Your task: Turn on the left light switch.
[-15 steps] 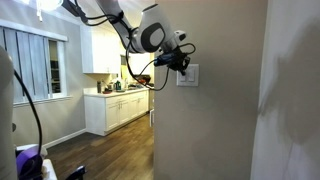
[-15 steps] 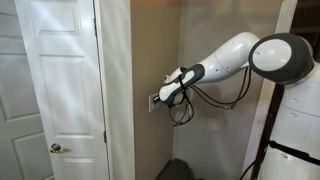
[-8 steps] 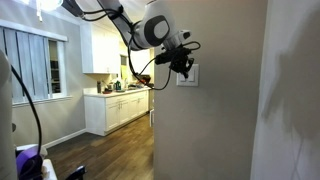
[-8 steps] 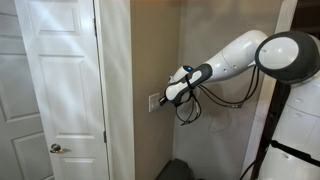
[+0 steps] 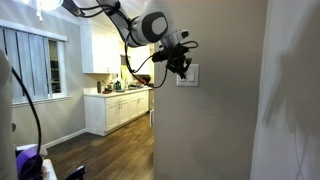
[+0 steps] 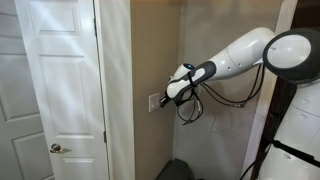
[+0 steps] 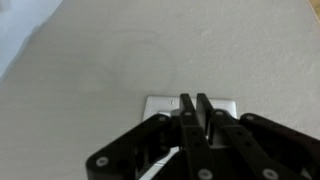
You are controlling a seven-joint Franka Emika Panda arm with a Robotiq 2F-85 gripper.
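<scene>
A small white wall plate (image 7: 163,105) sits on the beige wall; it also shows in both exterior views (image 5: 191,77) (image 6: 153,101). My gripper (image 7: 195,98) is shut, its two black fingers pressed together, with the tips at the plate's middle upper part. The fingers cover most of the plate, so I cannot tell the left light switch from the right rocker. In both exterior views the gripper (image 5: 180,68) (image 6: 161,99) is at the plate, touching it or nearly so.
A white panelled door (image 6: 60,90) with a knob stands beside the wall corner. Black cables (image 6: 188,110) hang under the arm. A kitchen with white cabinets (image 5: 115,108) lies beyond the wall edge. The robot's white base (image 6: 295,130) stands close by.
The forearm has lifted and swung a little and the gripper has drawn back slightly from the wall plate. The fingers remain shut.
</scene>
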